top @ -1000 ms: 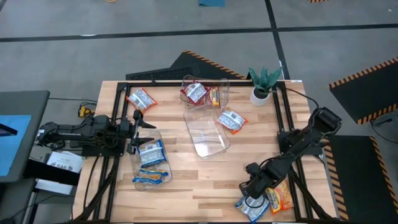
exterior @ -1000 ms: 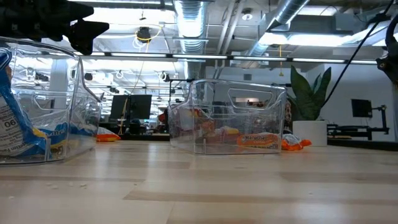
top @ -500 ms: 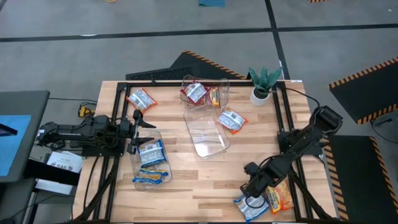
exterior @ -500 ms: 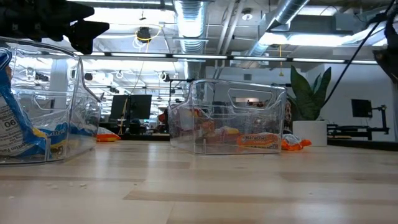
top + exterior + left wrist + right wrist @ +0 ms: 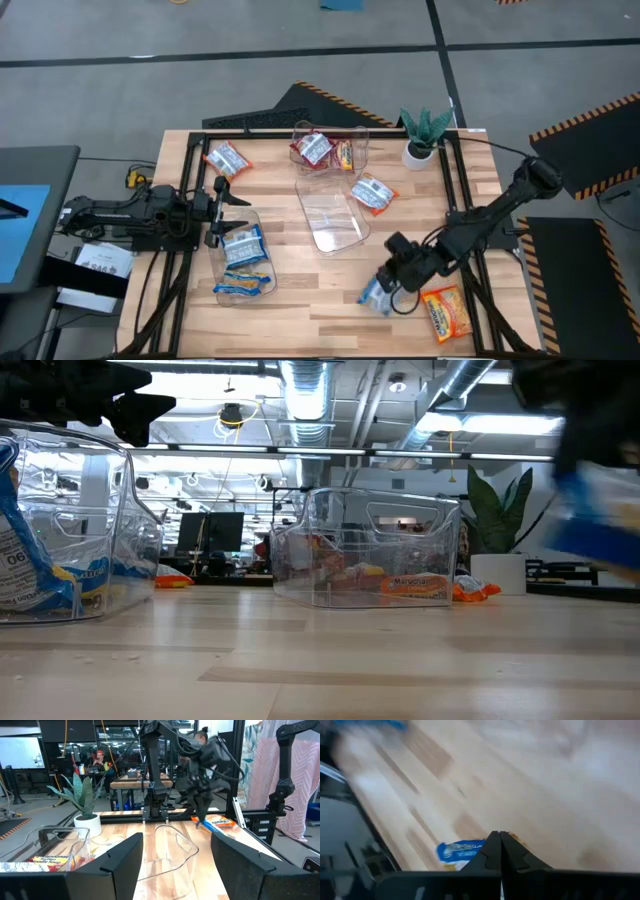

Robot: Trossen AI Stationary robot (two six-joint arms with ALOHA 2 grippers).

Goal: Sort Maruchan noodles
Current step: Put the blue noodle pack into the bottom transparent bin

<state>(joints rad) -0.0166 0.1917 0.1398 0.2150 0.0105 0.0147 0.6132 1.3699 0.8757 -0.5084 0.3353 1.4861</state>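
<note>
My right gripper (image 5: 390, 282) is shut on a blue-and-white noodle packet (image 5: 374, 296) above the table's near right part; in the low view the packet (image 5: 600, 520) is a blue blur. An orange packet (image 5: 446, 313) lies flat near the front right corner. Two more packets (image 5: 227, 160) (image 5: 375, 193) lie loose on the table. My left gripper (image 5: 226, 212) waits open at the left, over a clear bin (image 5: 243, 264) that holds blue packets. A far bin (image 5: 331, 150) holds red and orange packets. My right gripper pinches the blue-and-white packet between its two fingers at one edge (image 5: 470, 851), coming slanting from above. The packet hangs below and beside the fingertips (image 5: 500, 845), lifted clear of the table. One layer or several, I cannot tell.
An empty clear bin (image 5: 335, 217) lies at the table's middle. A potted plant (image 5: 421, 134) stands at the far right. Black frame rails (image 5: 460, 170) run along the table's edges. Bare wood shows along the near edge between the left bin and my right gripper.
My right gripper has shut on the blue-and-white packet near the front right corner, lifted it clear and carried it toward the table's left and a little toward the far edge. The orange packet stays on the table.
</note>
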